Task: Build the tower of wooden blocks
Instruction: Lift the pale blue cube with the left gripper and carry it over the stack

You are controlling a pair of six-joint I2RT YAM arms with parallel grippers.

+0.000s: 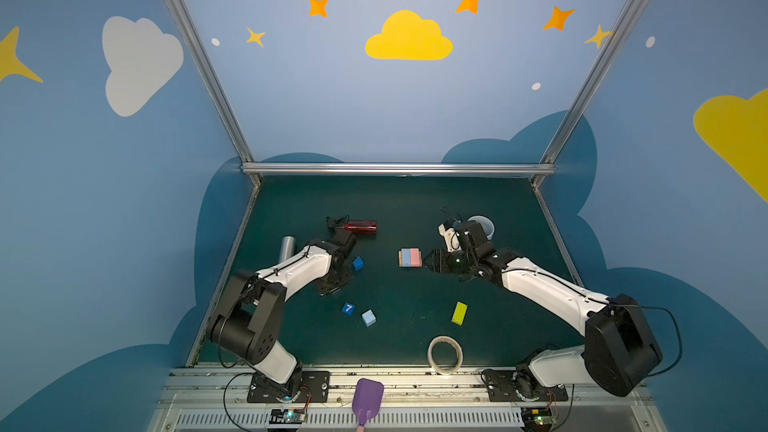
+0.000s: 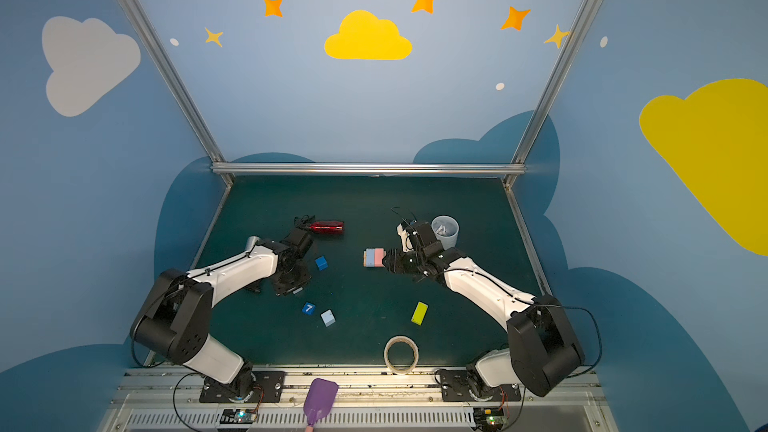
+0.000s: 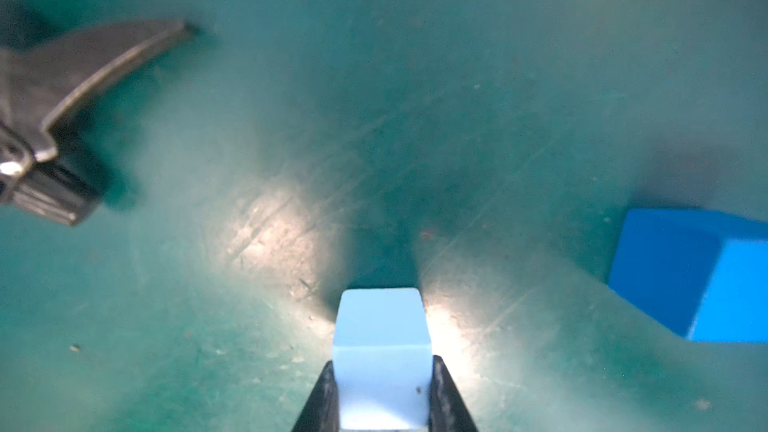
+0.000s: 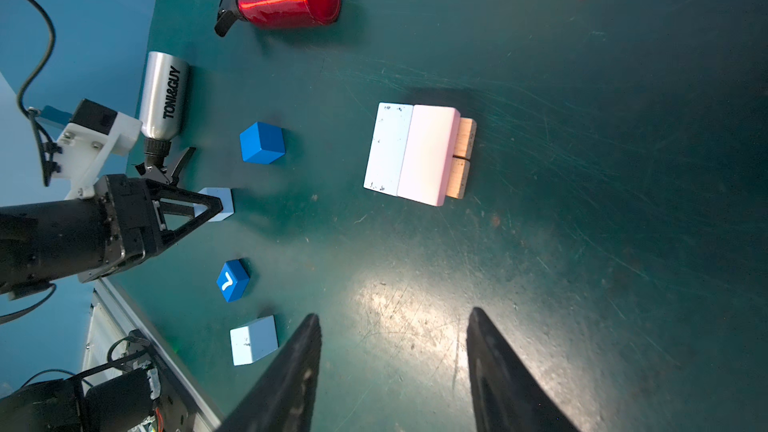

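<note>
1. The tower [image 1: 410, 257], mid-bench [image 1: 415, 210], is barely begun: a pink flat [image 4: 428, 154] and a light-blue flat [image 4: 388, 147] lie side by side on the orange blocks [image 4: 464, 137].
2. The right tool [image 4: 392, 313] hovers near it, jaws apart, empty.
3. The left tool [image 3: 381, 372] seems clamped on a pale cube [image 3: 380, 326].
4. Left to stack: the yellow-green flat [image 1: 459, 313], dark cube [image 1: 358, 263], "7" cube [image 1: 348, 308] and second pale cube [image 1: 368, 318].

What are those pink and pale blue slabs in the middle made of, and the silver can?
Pink slab and pale blue slab: probably painted wood, matte; the blue one's paint looks chipped. The blocks beneath: bare-ended wood, grain showing. Silver can: likely brushed metal, softly reflective.
</note>
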